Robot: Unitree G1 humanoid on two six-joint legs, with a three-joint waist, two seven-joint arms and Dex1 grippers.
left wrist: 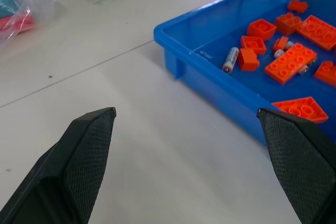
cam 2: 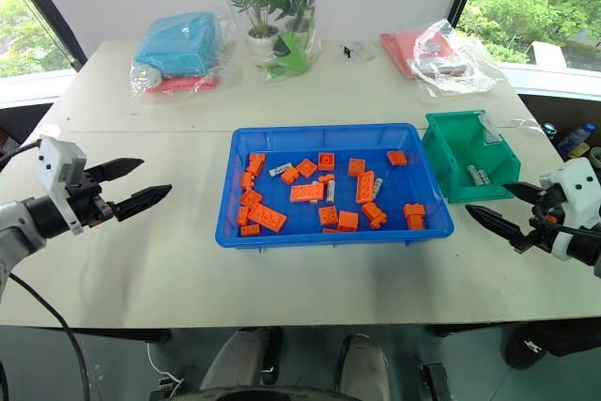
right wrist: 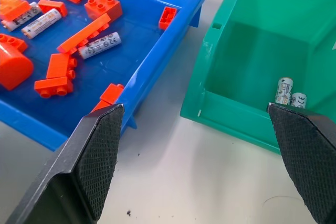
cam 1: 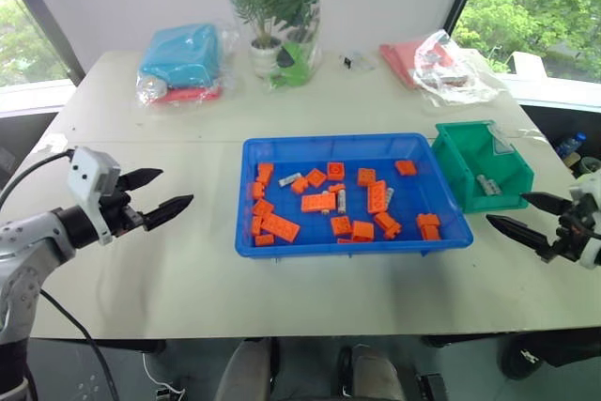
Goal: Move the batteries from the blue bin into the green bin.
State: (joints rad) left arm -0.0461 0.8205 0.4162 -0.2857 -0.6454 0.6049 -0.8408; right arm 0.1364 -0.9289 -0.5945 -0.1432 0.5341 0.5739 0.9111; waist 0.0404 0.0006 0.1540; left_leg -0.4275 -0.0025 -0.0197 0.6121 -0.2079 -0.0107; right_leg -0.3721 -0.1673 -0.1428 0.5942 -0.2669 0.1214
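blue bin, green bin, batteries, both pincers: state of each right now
blue bin: holds orange bricks and loose batteries
green bin: two batteries inside
left pincer: open, empty, left of the blue bin
right pincer: open, empty, by the green bin

1. Bare table (cam 1: 160,269) lies open left of the blue bin (cam 1: 282,247)
2. Orange bricks (cam 1: 319,201) crowd the batteries (cam 1: 342,199) inside it
3. The green bin (cam 1: 462,185) stands just beside its right rim, top open
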